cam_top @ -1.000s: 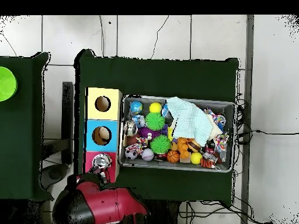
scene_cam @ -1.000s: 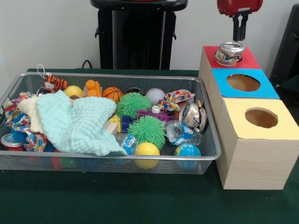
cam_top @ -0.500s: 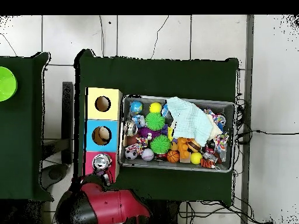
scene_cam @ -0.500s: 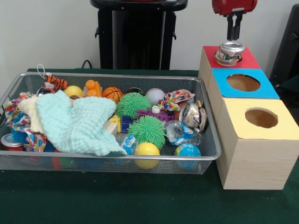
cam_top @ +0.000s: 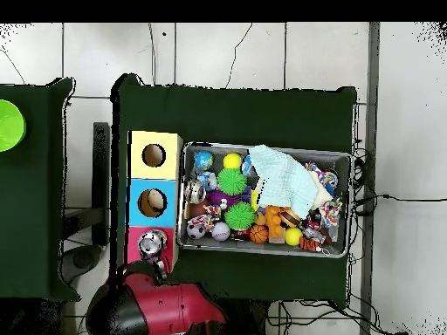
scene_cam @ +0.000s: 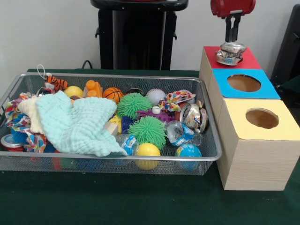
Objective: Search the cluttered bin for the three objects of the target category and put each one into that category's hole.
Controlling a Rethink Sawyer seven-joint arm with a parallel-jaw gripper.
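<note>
Red arm (scene_cam: 233, 7) reaching down at upper right, black gripper (scene_cam: 231, 32) vertical beneath it, tips pointing straight down, touching the top of the can on the red box.

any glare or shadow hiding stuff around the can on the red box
Front view: the crushed can on the red box catches bright highlights; the gripper above is dark, details lost. Overhead view: the can is small, and the arm crowds it.

One camera sits low and close at the table's (scene_cam: 140, 206) edge, facing a wire bin (scene_cam: 108, 157) and a row of boxes (scene_cam: 255, 145). Another looks straight down from high above. Both show the bin (cam_top: 266, 200), boxes (cam_top: 155, 202) and table (cam_top: 236, 113).
</note>
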